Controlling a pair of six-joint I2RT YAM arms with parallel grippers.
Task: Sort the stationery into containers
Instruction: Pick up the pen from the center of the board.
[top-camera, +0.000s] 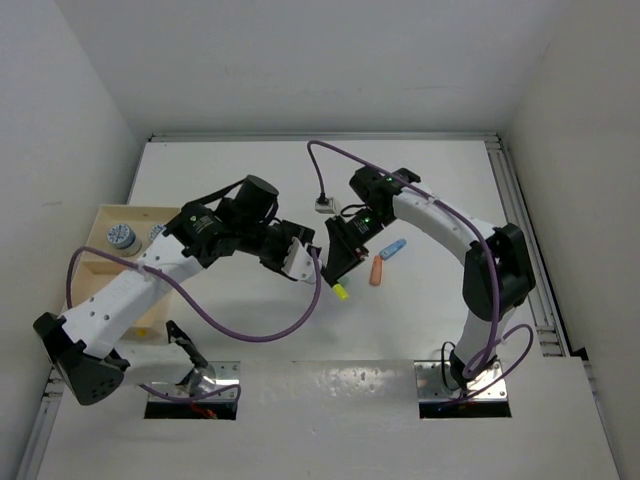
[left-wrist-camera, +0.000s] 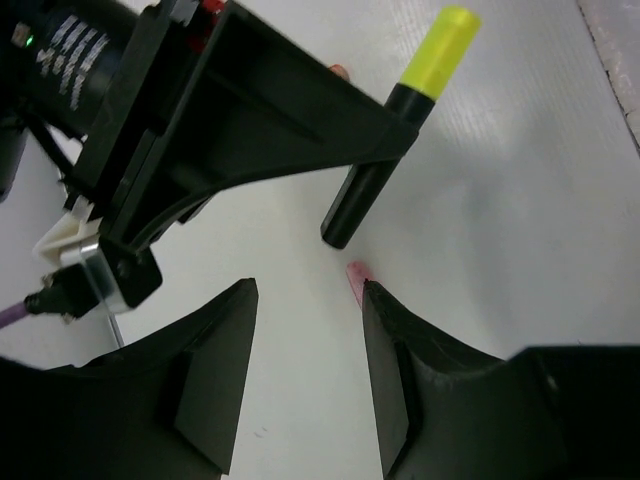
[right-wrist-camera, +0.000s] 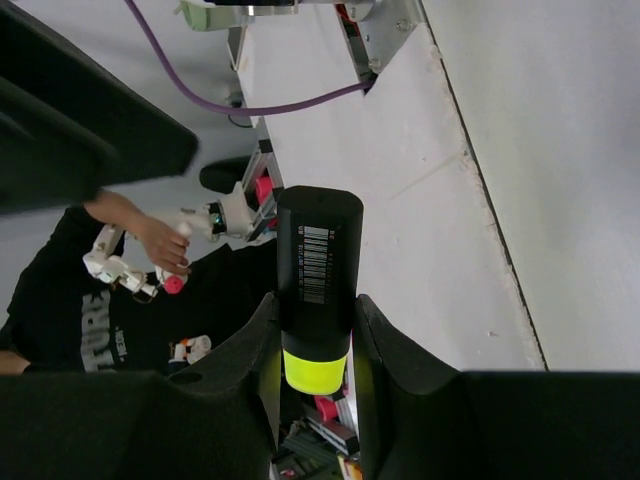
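White table (top-camera: 420, 180), boxed in by bare white walls, is where we work. The yellow highlighter (right-wrist-camera: 318, 270) is clamped in our right gripper (right-wrist-camera: 315, 305) over mid-table. Our left gripper (left-wrist-camera: 307, 290) faces it, near, jaws apart and empty. We judge a handover is in hand: next the left must close on the free black body, then carry it to the tray (top-camera: 100, 215) at the left edge.

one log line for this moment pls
right pincer: shut on yellow highlighter | left pincer: open, empty | salmon stub, blue stub: on table
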